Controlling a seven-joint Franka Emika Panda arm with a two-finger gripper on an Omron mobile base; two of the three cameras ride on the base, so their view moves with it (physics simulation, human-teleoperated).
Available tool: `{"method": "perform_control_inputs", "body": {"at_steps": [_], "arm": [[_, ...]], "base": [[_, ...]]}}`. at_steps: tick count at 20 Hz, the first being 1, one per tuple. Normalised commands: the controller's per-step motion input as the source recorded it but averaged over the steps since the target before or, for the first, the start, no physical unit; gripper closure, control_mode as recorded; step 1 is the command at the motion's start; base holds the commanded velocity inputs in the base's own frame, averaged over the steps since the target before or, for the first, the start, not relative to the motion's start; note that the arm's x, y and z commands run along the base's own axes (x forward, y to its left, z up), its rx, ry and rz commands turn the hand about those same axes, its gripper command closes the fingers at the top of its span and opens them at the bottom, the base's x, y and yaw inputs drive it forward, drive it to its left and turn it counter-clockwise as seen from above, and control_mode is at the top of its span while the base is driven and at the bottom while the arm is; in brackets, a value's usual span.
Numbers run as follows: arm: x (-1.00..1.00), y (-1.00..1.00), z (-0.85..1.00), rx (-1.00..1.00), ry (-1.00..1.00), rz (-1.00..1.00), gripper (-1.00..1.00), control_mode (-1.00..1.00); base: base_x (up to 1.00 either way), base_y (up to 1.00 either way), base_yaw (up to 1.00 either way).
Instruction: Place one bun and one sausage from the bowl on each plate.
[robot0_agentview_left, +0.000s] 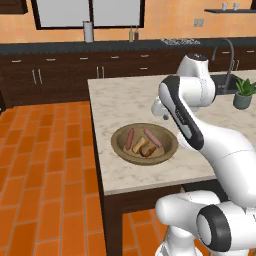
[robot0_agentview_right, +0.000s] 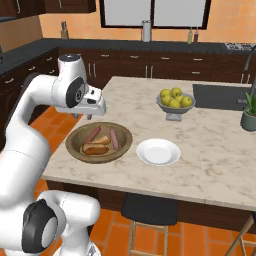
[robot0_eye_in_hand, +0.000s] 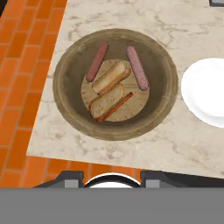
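Note:
The wide brown bowl (robot0_eye_in_hand: 66, 89) (robot0_agentview_left: 118, 144) (robot0_agentview_right: 73, 145) sits near the island's front left corner. In it lie two buns (robot0_eye_in_hand: 111, 77) (robot0_eye_in_hand: 106, 100) and two pinkish sausages (robot0_eye_in_hand: 97, 61) (robot0_eye_in_hand: 137, 68). The white plate (robot0_agentview_right: 158, 152) (robot0_eye_in_hand: 205, 89) is bare, just right of the bowl. The pale blue plate is out of view. My gripper (robot0_agentview_right: 90, 115) (robot0_agentview_left: 163, 116) (robot0_eye_in_hand: 111, 177) hovers above the bowl's near side, open, holding nothing.
A grey footed bowl of yellow-green fruit (robot0_agentview_right: 174, 102) stands behind the white plate. A sink (robot0_agentview_right: 220, 95) and a potted plant (robot0_agentview_right: 248, 115) occupy the island's far right. Orange tiled floor lies left of the island's edge.

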Motion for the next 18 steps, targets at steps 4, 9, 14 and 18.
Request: {"method": "perform_control_inputs", "body": {"at_steps": [4,9,14,18], "arm": [[0.00,-0.01,-0.23,0.00,0.02,0.00,-1.00,-1.00],[0.50,0.25,-0.98,0.01,0.14,-0.02,-1.00,-1.00],[0.46,0.12,-0.85,0.01,0.15,-0.07,-1.00,-1.00],[0.36,0.22,-0.58,0.00,0.07,-0.09,-1.00,-1.00]], "base": [[0.00,0.00,0.00],[0.00,0.00,0.00],[0.00,0.00,0.00],[0.00,0.00,0.00]]}}
